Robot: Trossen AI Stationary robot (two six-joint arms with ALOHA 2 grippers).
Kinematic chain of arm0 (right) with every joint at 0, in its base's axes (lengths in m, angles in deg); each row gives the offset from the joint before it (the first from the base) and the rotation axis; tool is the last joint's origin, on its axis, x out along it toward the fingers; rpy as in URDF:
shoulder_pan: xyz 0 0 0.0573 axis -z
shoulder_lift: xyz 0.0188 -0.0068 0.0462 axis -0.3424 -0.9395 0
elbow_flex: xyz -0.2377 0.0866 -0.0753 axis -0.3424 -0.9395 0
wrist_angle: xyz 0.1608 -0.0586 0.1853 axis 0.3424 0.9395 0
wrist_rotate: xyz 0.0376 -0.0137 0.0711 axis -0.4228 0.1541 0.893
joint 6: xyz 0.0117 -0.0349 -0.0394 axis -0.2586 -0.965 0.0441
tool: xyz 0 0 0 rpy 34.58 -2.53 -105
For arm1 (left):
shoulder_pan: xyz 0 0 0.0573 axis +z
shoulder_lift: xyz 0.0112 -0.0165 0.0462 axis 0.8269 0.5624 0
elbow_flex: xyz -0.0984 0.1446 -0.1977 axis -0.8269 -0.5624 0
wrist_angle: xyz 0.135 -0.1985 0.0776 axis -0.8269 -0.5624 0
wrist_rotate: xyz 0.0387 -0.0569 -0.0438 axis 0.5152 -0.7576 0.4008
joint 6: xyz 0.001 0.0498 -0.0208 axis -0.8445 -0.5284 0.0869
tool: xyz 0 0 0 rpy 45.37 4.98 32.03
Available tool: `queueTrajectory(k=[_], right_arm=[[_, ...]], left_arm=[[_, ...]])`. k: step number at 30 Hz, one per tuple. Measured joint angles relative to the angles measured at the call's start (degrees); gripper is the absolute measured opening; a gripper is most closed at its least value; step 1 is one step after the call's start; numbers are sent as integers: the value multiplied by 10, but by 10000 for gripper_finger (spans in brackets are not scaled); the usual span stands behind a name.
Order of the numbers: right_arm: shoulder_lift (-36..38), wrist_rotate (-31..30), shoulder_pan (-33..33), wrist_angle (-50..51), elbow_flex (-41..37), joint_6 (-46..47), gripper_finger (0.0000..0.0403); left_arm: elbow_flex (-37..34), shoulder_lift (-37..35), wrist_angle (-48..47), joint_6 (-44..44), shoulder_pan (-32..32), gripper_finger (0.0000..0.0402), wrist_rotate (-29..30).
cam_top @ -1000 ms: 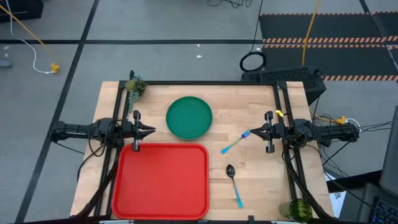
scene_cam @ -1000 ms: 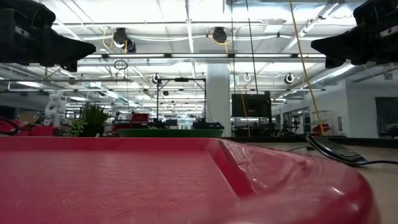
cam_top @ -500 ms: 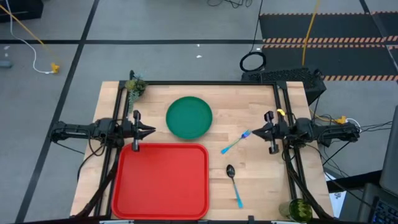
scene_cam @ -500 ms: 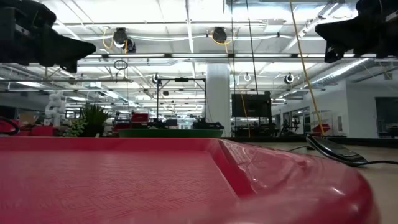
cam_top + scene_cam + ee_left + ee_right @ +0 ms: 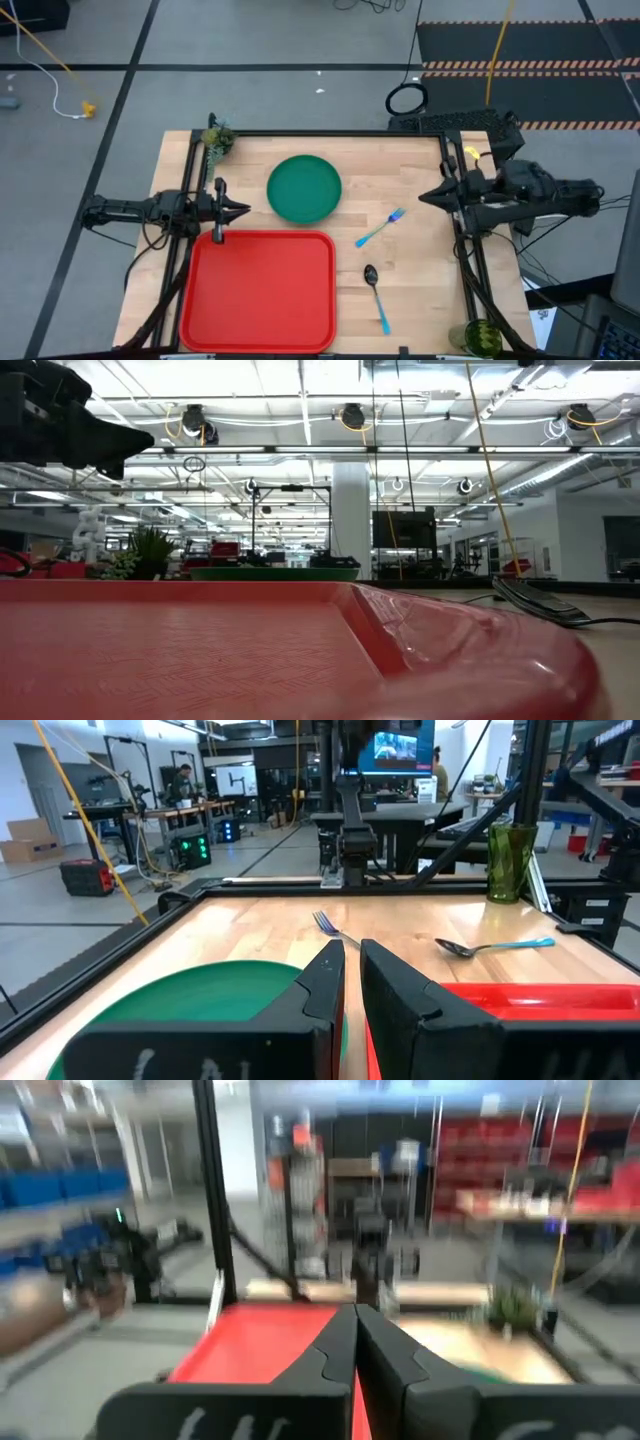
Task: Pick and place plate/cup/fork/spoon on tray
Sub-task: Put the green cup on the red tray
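left gripper (image 5: pixel 243 210) closed, empty, bench's left edge | right gripper (image 5: pixel 424 196) closed, right edge | cup (image 5: pixel 511 862) upright, clearest in left wrist view

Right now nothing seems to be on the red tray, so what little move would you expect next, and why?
Probably the right gripper, fingers shut and up off the table, goes down toward the cup. The tray holds nothing, and the left gripper waits between plate and tray.

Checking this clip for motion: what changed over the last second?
The right gripper drew back toward the table's right edge and rose, leaving the low view. It holds nothing. The left gripper, plate, fork, spoon and tray stayed put.
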Motion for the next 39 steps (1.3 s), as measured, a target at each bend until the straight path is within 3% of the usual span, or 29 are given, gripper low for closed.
queueTrajectory(k=[11,19,25,39], right_arm=[[-193,-1,-7,288,294,93,0],[-254,-20,-73,427,399,215,0],[-305,-31,-155,519,442,330,0],[-478,-29,-440,674,527,557,0]], left_arm=[[0,0,-1,-2,0,42,0],[0,0,-2,20,0,42,0],[0,0,-2,35,0,42,0],[0,0,-2,65,0,42,0]])
